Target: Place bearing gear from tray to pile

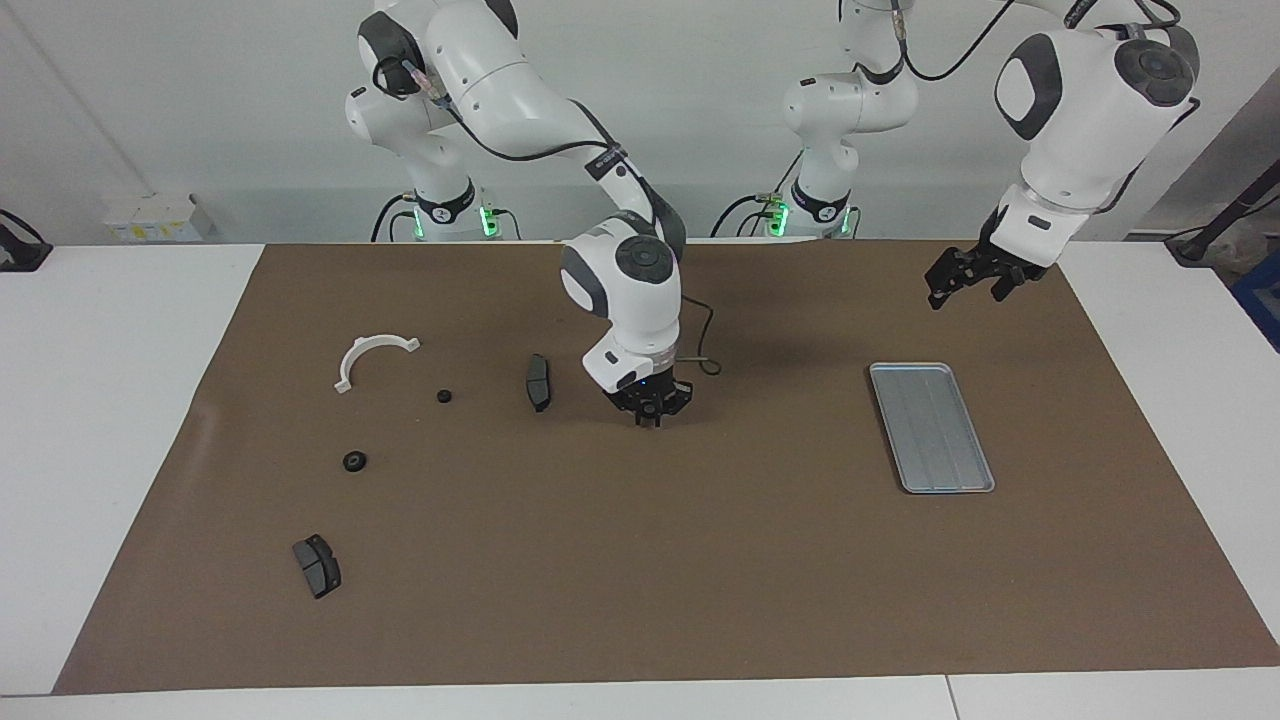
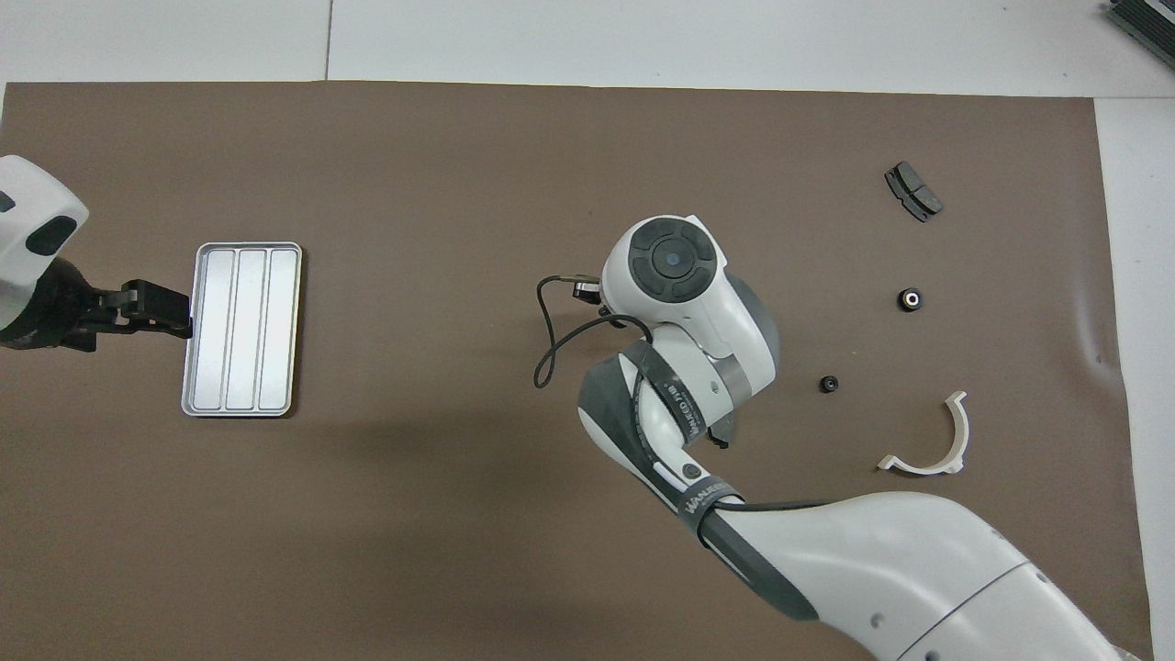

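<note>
My right gripper (image 1: 648, 412) hangs just above the mat at mid-table, beside a dark brake pad (image 1: 538, 382). Its fingertips are shut on a small dark bearing gear that barely shows. In the overhead view my right wrist covers this gripper. Two more bearing gears (image 1: 443, 396) (image 1: 353, 461) lie in the pile with the white half-ring bracket (image 1: 372, 356) and another brake pad (image 1: 317, 565). The silver tray (image 1: 930, 427) has nothing in it. My left gripper (image 1: 965, 272) is open in the air by the tray's edge nearest the left arm's end.
A brown mat (image 1: 640, 560) covers the table, with white tabletop around it. A black cable (image 1: 700, 352) loops off my right wrist. In the overhead view the pile's bearing gears (image 2: 910, 298) (image 2: 829, 384) and bracket (image 2: 929, 439) lie toward the right arm's end.
</note>
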Robot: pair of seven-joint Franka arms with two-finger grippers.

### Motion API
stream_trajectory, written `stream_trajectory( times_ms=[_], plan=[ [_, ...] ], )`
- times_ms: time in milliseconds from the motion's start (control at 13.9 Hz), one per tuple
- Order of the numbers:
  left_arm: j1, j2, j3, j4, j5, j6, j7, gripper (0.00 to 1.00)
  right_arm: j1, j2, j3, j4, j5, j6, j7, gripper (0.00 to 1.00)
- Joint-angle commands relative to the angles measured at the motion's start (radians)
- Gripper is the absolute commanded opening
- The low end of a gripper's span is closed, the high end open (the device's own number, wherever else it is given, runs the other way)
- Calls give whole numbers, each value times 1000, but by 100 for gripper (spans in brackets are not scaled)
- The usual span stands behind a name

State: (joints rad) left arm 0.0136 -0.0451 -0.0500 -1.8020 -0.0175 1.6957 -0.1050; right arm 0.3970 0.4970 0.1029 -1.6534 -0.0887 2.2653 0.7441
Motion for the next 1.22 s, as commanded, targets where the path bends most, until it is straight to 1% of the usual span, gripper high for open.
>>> stream_trajectory(
  times_ms=[0,432,504,720,793,865,937,1009,1081,1153],
  plan=[
    [5,-29,-4,-30,19,21,-4,100,-107,-18,12,-11,-9,-6,-95,0],
    [5,-29,-4,-30,19,19,-4,100,-345,11,12,-8,4,23,-386,0],
    [5,-29,-4,-30,19,21,-4,100,-366,20,14,-9,7,46,-405,0],
    [5,-29,-4,-30,19,19,-4,100,-397,44,14,-9,6,57,-442,0],
    [5,-29,-4,-30,19,19,-4,100,-415,47,14,-9,6,57,-460,2],
    [5,-29,-4,-30,19,21,-4,100,-425,51,12,-9,7,69,-476,27],
    [5,-29,-4,-30,19,19,-4,100,-428,52,12,-12,7,94,-491,69],
    [5,-29,-4,-30,19,21,-4,100,-434,52,12,-12,7,95,-494,97],
    [5,-29,-4,-30,19,19,-4,100,-432,51,12,-11,7,97,-494,100],
    [5,-29,-4,-30,19,19,-4,100,-431,48,12,-8,7,97,-491,100]
  ],
)
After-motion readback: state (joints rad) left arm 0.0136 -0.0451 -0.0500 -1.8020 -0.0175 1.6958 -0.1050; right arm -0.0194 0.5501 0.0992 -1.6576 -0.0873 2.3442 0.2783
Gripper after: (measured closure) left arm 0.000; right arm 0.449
